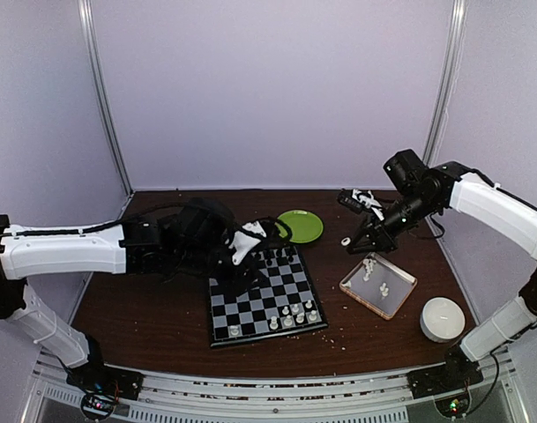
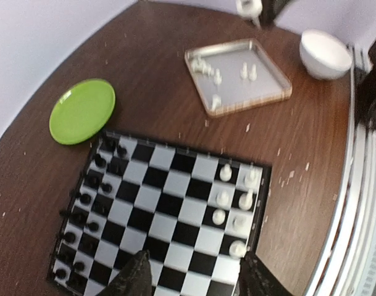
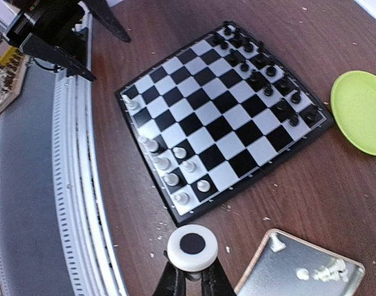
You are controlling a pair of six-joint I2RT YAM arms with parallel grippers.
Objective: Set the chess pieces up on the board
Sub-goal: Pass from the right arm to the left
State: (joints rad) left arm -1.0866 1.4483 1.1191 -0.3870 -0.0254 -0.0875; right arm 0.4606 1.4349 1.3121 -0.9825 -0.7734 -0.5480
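The board lies at the table's middle, also in the left wrist view and the right wrist view. Several white chess pieces stand on its near right squares. Black chessmen fill its far rows. My right gripper is shut on a white chess piece, held in the air between the board and the tray, its round base toward the camera. My left gripper is open and empty above the board's left part.
A clear square tray with several loose white chessmen sits right of the board. A green plate lies behind the board. A white bowl stands at the near right.
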